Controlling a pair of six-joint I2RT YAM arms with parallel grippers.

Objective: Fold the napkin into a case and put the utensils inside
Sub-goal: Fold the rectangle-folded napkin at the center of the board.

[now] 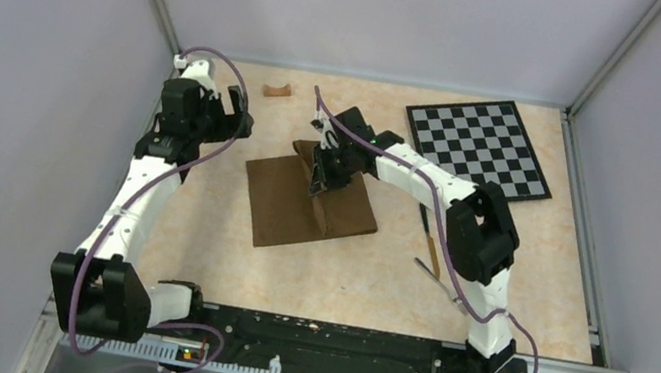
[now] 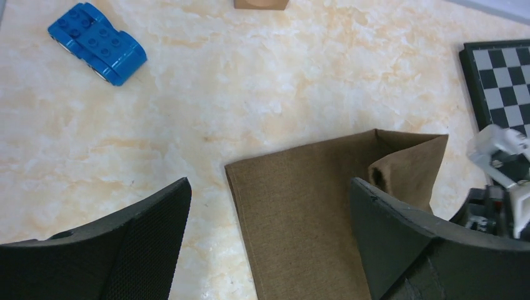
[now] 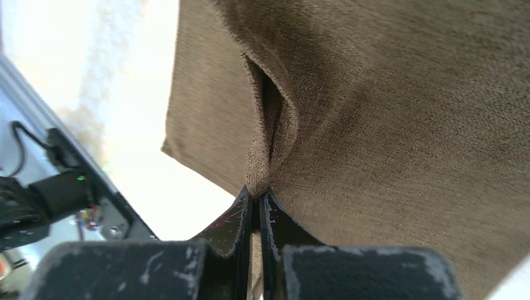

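Note:
The dark-brown napkin (image 1: 292, 209) lies partly folded at the table's middle, its right part doubled over and its far edge lifted. My right gripper (image 1: 319, 180) is shut on a pinched ridge of the napkin, and the right wrist view shows the jaws closed on that cloth (image 3: 257, 187). My left gripper (image 1: 238, 120) is open and empty, above the table by the napkin's far-left corner (image 2: 300, 212), apart from the cloth. The knife (image 1: 433, 242) and the fork (image 1: 432, 272) lie to the right, partly hidden behind the right arm.
A checkerboard (image 1: 480, 146) lies at the back right. A small tan piece (image 1: 276, 89) sits near the back wall. A blue block (image 2: 97, 42) lies on the table beyond the left gripper. Metal frame rails edge the table.

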